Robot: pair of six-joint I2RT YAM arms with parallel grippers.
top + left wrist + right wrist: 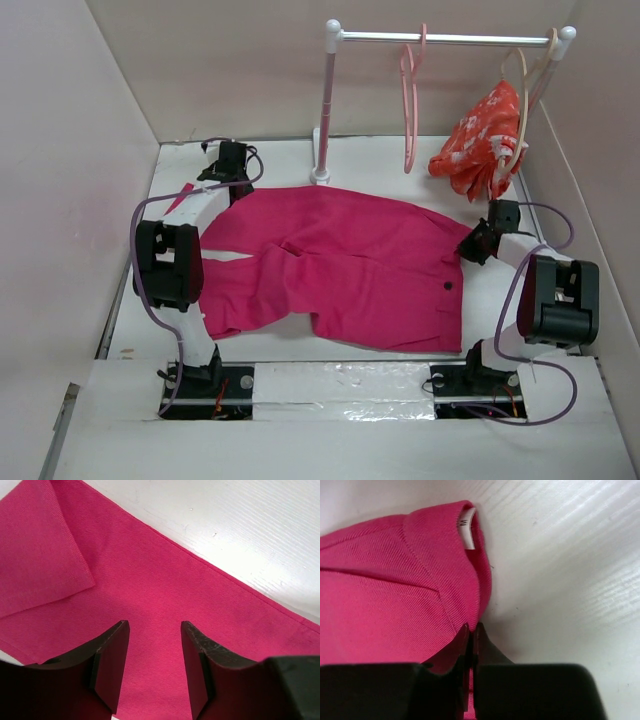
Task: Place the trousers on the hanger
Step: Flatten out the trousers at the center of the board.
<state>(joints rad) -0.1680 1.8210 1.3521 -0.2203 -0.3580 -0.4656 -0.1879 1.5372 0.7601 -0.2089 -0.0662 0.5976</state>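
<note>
The right gripper (471, 629) pinches the waistband edge of the magenta trousers (350, 262); the left gripper (155, 626) hangs part-open over one leg

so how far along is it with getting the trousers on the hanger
Early. Nothing looks done: the trousers lie flat and the hanger hangs bare on the rail. In hand: the right gripper is shut on the waistband edge, the left gripper open above a leg. Left: lifting them and draping them over the hanger.
</note>
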